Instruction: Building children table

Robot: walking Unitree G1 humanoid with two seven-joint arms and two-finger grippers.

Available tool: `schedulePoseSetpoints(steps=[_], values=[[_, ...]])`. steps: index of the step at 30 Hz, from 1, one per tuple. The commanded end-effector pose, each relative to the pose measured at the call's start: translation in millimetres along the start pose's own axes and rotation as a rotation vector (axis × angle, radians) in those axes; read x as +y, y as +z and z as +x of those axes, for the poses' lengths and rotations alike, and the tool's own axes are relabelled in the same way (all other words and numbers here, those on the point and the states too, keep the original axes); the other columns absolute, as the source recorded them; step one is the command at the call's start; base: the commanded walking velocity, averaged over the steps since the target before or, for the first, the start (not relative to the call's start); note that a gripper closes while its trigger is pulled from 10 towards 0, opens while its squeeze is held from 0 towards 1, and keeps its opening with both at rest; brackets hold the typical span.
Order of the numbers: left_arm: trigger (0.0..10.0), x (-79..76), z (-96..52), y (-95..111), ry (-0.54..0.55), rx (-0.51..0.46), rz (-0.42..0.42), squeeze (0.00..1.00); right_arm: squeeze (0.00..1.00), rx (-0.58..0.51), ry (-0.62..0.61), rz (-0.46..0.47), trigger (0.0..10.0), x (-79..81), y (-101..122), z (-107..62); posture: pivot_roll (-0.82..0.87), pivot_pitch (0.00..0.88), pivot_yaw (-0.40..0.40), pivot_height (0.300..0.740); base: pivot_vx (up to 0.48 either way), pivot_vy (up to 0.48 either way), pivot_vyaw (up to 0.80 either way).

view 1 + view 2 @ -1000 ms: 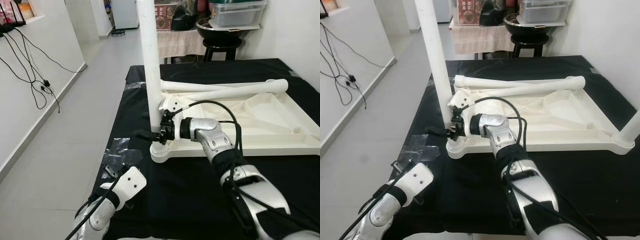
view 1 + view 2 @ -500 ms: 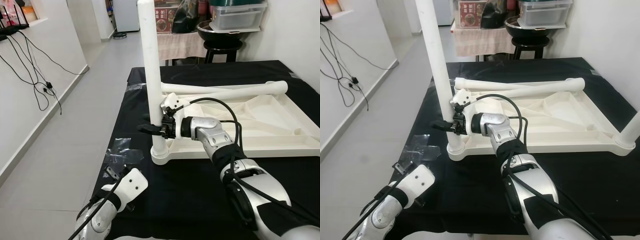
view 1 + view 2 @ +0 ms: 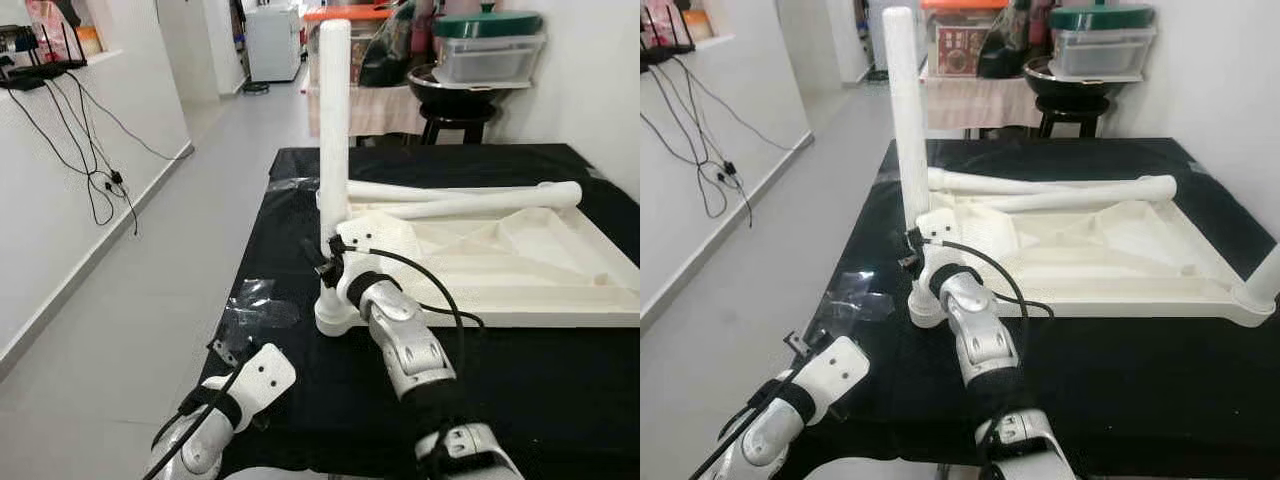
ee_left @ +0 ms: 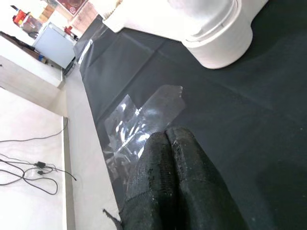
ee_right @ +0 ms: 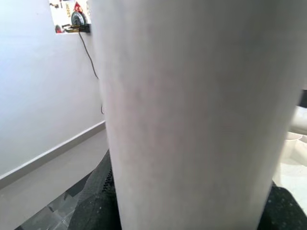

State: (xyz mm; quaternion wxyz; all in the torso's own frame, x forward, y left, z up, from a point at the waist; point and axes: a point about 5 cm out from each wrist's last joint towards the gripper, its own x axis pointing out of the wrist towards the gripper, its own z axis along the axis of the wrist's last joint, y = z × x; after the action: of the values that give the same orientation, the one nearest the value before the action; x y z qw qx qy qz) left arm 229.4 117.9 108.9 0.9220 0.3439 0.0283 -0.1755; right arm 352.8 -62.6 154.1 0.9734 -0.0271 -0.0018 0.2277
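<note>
The upturned white moulded plastic tabletop (image 3: 520,262) lies on the black cloth-covered work table (image 3: 560,380), its ribbed underside forming a shallow tray; two loose smooth white cylindrical plastic legs (image 3: 470,198) rest across its far rim at 12 o'clock. A third white cylindrical leg (image 3: 334,130) stands upright in the round corner socket (image 3: 333,315) at the tabletop's 9 o'clock corner. The right gripper (image 3: 326,266) sits at this leg's lower section, its black fingers (image 5: 96,201) grasping the tube from both sides. The left gripper (image 4: 175,187) hovers low at 7 o'clock over the cloth, fingers clenched together on nothing, near a crinkled clear plastic wrapper (image 3: 256,306).
</note>
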Motion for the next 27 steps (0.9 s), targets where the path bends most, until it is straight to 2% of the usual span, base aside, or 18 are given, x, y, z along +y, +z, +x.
schedulePoseSetpoints(steps=[1, 2, 4, 5, 6, 7, 10, 11, 12, 14, 15, 16, 17, 21, 23, 27], values=[[10.0, 1.4, 1.3, -3, 0.001, 0.010, 0.010, 0.00, 0.00, 0.095, -0.040, 0.008, 0.0, -4.4, -21, 0.2, -0.10, 0.003, 0.026, 0.740, 0.000, 0.000, 0.00], [10.0, 1.5, 1.6, -4, 0.001, 0.011, 0.010, 0.00, 0.00, 0.100, -0.027, -0.008, 10.0, -6.7, -18, 4.6, -0.10, 0.000, 0.023, 0.740, 0.000, 0.000, 0.00], [10.0, 1.7, 1.8, -4, 0.002, 0.012, 0.010, 0.00, 0.00, 0.090, -0.015, -0.009, 10.0, -9.7, -11, 10.3, -0.10, 0.000, 0.023, 0.740, 0.000, 0.000, 0.00], [10.0, 1.6, 1.6, -4, 0.001, 0.012, 0.010, 0.00, 0.07, 0.083, 0.001, -0.024, 10.0, -9.7, -6, 12.4, -0.09, 0.000, 0.022, 0.740, 0.000, 0.000, 0.00], [10.0, 1.5, 1.6, -4, 0.001, 0.012, 0.010, 0.00, 0.07, 0.078, 0.009, -0.035, 10.0, -9.5, -3, 13.2, -0.09, 0.000, 0.022, 0.740, 0.000, 0.000, 0.00], [10.0, 1.3, 1.5, -4, 0.001, 0.012, 0.010, 0.00, 1.00, 0.052, 0.097, -0.024, 10.0, -6.5, 6, 18.1, -0.09, 0.000, 0.024, 0.740, 0.000, 0.000, 0.00], [10.0, 1.2, 1.3, -5, 0.001, 0.012, 0.010, 0.00, 1.00, 0.035, 0.152, -0.015, 10.0, -3.4, 13, 19.2, -0.09, 0.000, 0.024, 0.740, 0.000, 0.000, 0.00], [10.0, 1.0, 1.2, -5, 0.001, 0.013, 0.010, 0.00, 1.00, 0.001, 0.413, -0.013, 10.0, 8.6, 28, 18.8, -0.09, 0.000, 0.026, 0.740, 0.000, 0.000, 0.00], [10.0, 0.7, 1.2, -5, 0.001, 0.013, 0.009, 0.00, 1.00, -0.010, 0.558, -0.055, 10.0, 11.2, 32, 14.8, -0.08, 0.000, 0.030, 0.740, 0.000, 0.000, 0.00], [10.0, 0.7, 1.2, -5, 0.001, 0.013, 0.009, 0.00, 1.00, -0.010, 0.558, -0.055, 10.0, 11.2, 32, 14.8, -0.08, 0.000, 0.030, 0.740, 0.000, 0.000, 0.00], [10.0, 0.5, 1.2, -5, 0.000, 0.014, 0.009, 0.00, 0.51, -0.013, 0.653, -0.087, 10.0, 12.1, 34, 11.8, -0.08, 0.000, 0.030, 0.740, 0.000, 0.000, 0.00], [10.0, 0.5, 1.2, -5, 0.000, 0.014, 0.009, 0.00, 0.51, -0.013, 0.653, -0.087, 10.0, 12.1, 34, 11.8, -0.08, 0.000, 0.030, 0.740, 0.000, 0.000, 0.00], [10.0, 0.1, 1.1, -5, 0.001, 0.014, 0.010, 0.00, 0.00, 0.014, 0.748, -0.150, 10.0, 8.6, 32, 9.4, -0.08, 0.000, 0.027, 0.740, 0.000, 0.000, 0.00], [10.0, -0.8, 0.4, -6, 0.001, 0.017, 0.012, 0.00, 0.00, 0.095, 0.839, -0.187, 10.0, -2.0, 30, 11.8, -0.08, 0.000, 0.028, 0.740, 0.000, 0.000, 0.00], [10.0, -0.8, 0.4, -6, 0.001, 0.017, 0.012, 0.00, 0.00, 0.095, 0.839, -0.187, 10.0, -2.0, 30, 11.8, -0.08, 0.000, 0.028, 0.740, 0.000, 0.000, 0.00], [10.0, -1.6, -1.8, -7, 0.003, 0.021, 0.017, 0.00, 0.00, 0.161, 0.879, -0.138, 10.0, -7.7, 32, 17.4, -0.07, 0.000, 0.032, 0.740, 0.000, 0.000, 0.00]])
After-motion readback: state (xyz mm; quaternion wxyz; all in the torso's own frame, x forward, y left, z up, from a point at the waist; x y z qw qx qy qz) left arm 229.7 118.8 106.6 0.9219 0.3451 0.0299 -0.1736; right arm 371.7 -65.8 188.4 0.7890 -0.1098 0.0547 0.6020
